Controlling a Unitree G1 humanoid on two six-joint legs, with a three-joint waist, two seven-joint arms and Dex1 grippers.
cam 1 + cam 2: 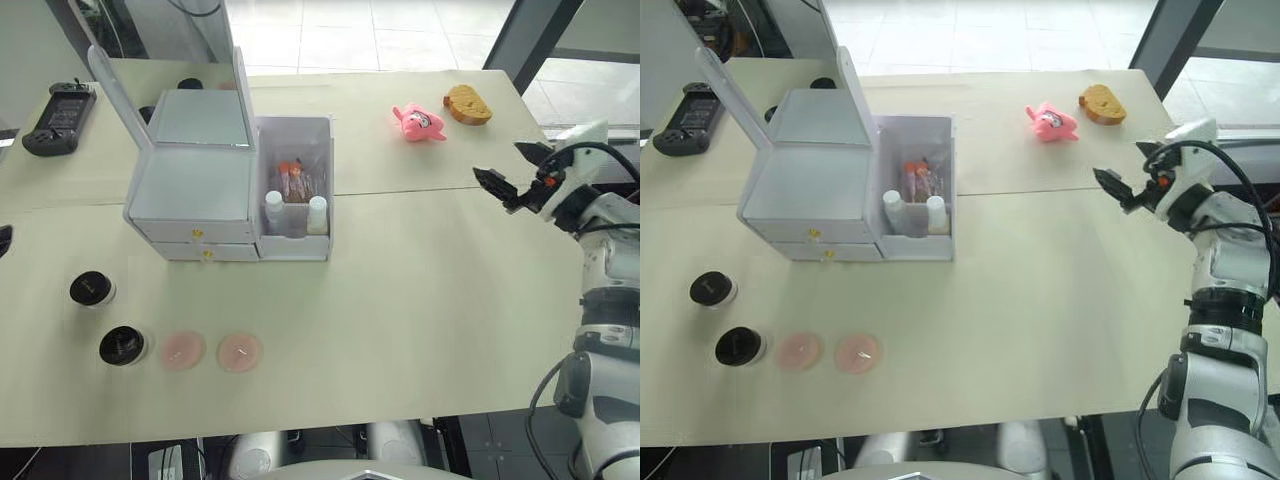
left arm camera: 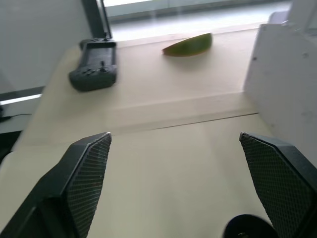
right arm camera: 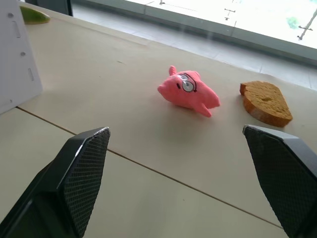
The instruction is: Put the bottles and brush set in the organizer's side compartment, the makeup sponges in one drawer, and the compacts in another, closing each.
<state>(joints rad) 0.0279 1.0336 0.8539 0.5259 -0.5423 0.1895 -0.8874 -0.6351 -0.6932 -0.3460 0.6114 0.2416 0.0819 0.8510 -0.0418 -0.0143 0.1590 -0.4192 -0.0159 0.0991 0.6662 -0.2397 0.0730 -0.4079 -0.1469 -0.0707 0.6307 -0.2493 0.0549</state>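
The organizer point(image 1: 190, 190) stands at the table's back left with its mirror lid raised and both gold-knobbed drawers shut. Its side compartment point(image 1: 322, 150) holds two white-capped bottles point(image 1: 273, 210) and the brush set point(image 1: 297, 178). Two black-lidded compacts point(image 1: 92, 289) and two pink makeup sponges point(image 1: 240, 352) lie in front of it, near the table's front left. My right gripper point(image 1: 512, 168) hovers open and empty at the table's right edge, far from them all. My left gripper point(image 2: 174, 136) is open and empty, low over the table left of the organizer, close to a compact point(image 2: 247, 227).
A black handheld controller point(image 1: 60, 118) lies at the back left. A pink plush toy point(image 1: 420, 122) and a slice of bread point(image 1: 467, 104) sit at the back right. A green wedge point(image 2: 188, 44) lies behind the organizer. Bare tabletop spans the middle and right.
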